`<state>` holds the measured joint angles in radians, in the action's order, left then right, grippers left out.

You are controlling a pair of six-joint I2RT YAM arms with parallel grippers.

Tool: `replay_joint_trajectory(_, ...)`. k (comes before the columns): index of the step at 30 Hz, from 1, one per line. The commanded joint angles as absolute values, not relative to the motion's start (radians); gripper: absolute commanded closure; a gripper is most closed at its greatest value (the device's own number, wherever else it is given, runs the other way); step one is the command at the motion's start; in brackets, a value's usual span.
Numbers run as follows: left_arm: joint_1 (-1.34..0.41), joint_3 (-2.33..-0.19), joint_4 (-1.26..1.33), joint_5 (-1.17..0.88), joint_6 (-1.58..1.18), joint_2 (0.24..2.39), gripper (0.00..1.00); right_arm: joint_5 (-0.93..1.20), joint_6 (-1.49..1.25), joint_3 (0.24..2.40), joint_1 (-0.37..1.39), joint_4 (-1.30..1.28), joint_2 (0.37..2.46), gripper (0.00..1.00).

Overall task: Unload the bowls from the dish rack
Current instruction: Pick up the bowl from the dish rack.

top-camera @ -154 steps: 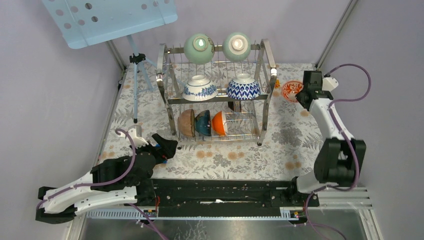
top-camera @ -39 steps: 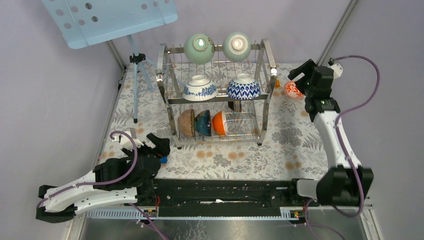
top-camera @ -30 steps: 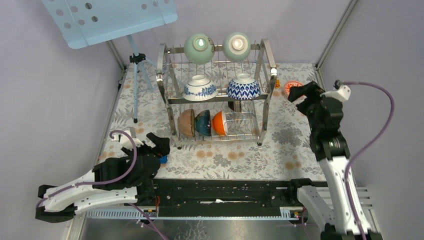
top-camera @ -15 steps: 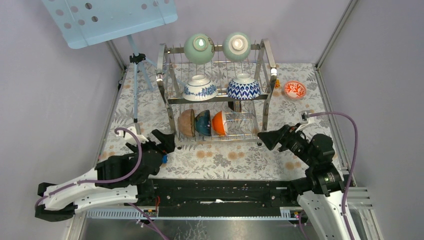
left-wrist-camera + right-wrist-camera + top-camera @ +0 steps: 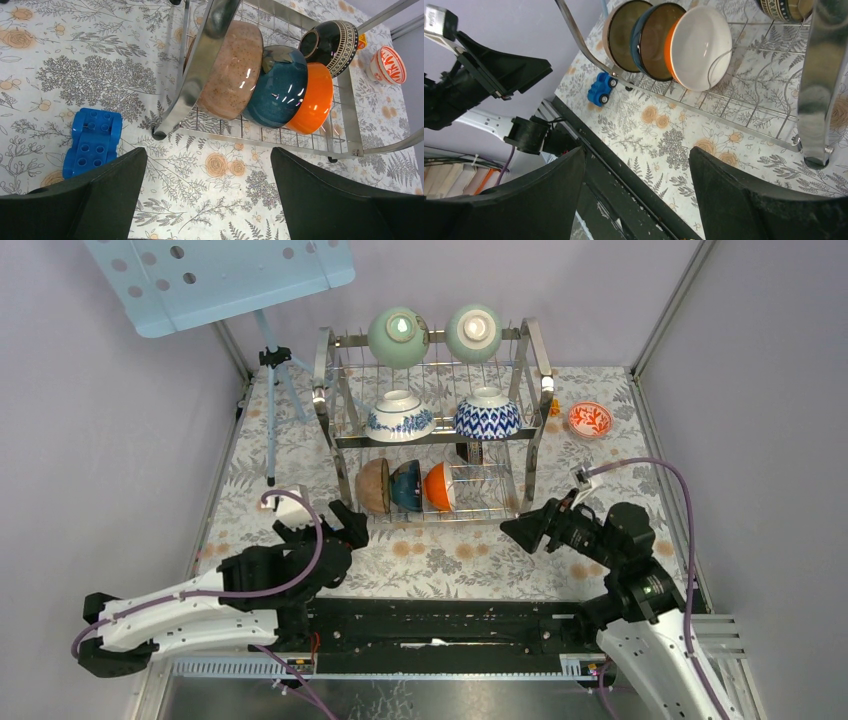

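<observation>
Left claw point(image 5: 209, 160) gapes as wide as it seems able to, nothing between its fingers, well above the worktop point(image 5: 450, 560) just in front of the dish rack's point(image 5: 530, 360) left corner. Right claw point(image 5: 638, 155) is open as well and empty, pointing at the lower tier from the front right corner.

Eight bowls sit in the rack. The brown bowl point(image 5: 230, 70), dark teal bowl point(image 5: 277, 85) and orange-white bowl point(image 5: 312, 100) stand on edge on the lower tier, pressed together like a stack tipped on its side, with a black patterned bowl behind them. Two blue-and-white bowls point(image 5: 399, 416) lie upside down on the middle shelf, and two pale green bowls point(image 5: 398, 336) stand on edge at the top rear. The red-patterned bowl point(image 5: 588, 420) is already out, on the worktop to the right of the rack.

They look like glazed ceramic (see the shine on the teal one), so I'd judge them stiff, fairly light, slippery, and quick to chip against steel wire or each other. The rim is the place to pinch, one finger inside and one outside. Toward the right claw the orange-white bowl shows its white hollow, so its upper rim looks the easiest hold. It should slide away from its neighbour before lifting, or the teal one may topple. The brown bowl sits partly behind the rack's side loop, awkward for the left claw.
</observation>
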<state>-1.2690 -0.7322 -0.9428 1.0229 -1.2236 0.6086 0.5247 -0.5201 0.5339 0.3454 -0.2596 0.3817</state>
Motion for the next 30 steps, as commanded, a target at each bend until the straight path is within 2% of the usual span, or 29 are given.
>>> replay_joint_trajectory(1, -1.272, -0.741, -0.905, 1.010, -1.238, 0.632, 0.01, 0.515, -0.472, 0.582, 0.389, -0.238, 0.449, 0.18)
replay_joint_trajectory(6, -1.272, -0.740, -0.906, 1.003, -1.238, 0.635, 0.01, 0.366, -0.475, 0.599, 0.545, -0.196, 0.535, 0.19)
replay_joint_trajectory(14, -1.272, -0.721, -0.907, 0.977, -1.234, 0.596, 0.01, -0.005, -0.507, 0.573, 0.893, -0.103, 0.663, 0.19)
replay_joint_trajectory(20, -1.272, -0.688, -0.905, 0.969, -1.238, 0.568, 0.01, -0.410, -0.554, 0.561, 1.088, -0.022, 0.793, 0.15)
replay_joint_trajectory(26, -1.272, -0.667, -0.899, 0.970, -1.229, 0.538, 0.01, -0.531, -0.610, 0.394, 1.120, 0.325, 0.827, 0.12)
replay_joint_trajectory(30, -1.272, -0.650, -0.899, 0.975, -1.226, 0.515, 0.01, -0.568, -0.540, 0.392, 1.143, 0.387, 0.895, 0.09)
